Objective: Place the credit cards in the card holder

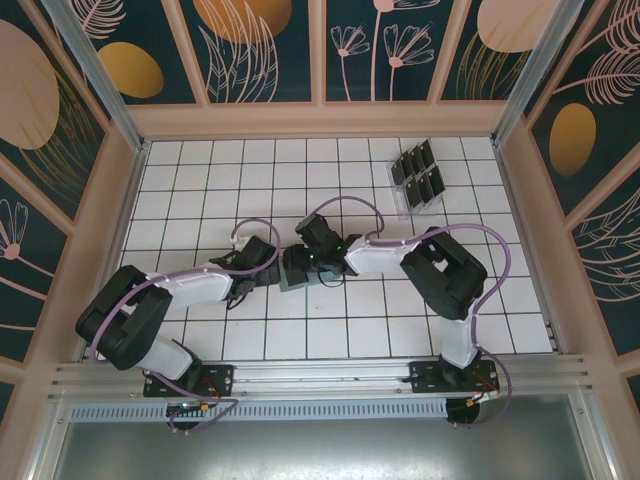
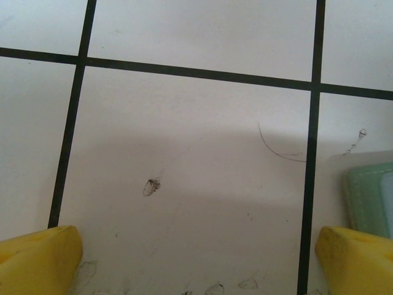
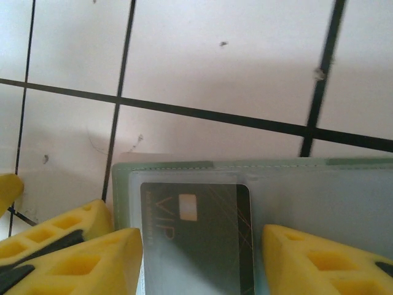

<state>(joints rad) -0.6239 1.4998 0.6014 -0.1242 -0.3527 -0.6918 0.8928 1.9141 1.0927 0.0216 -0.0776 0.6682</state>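
- The green card holder (image 1: 297, 272) lies open and flat on the white table (image 1: 200, 190); it is about in the middle, between the two grippers
- A dark card (image 3: 196, 239) with gold letters VIP sits in the card holder, under its clear pocket; in the right wrist view it is at the left end of the card holder
- The right gripper (image 3: 202, 264) hangs just over the card holder; its yellow fingers (image 3: 319, 264) stand apart, one on each side of the card; it is open and grips nothing
- The left gripper (image 2: 196, 264) is low over a white tile just left of the card holder; its fingers are wide apart and nothing is between them; the green edge of the card holder is just beside its right finger
- More dark cards (image 1: 412, 165) stand in a clear rack (image 1: 437, 200) at the far right of the table, well apart from the card holder
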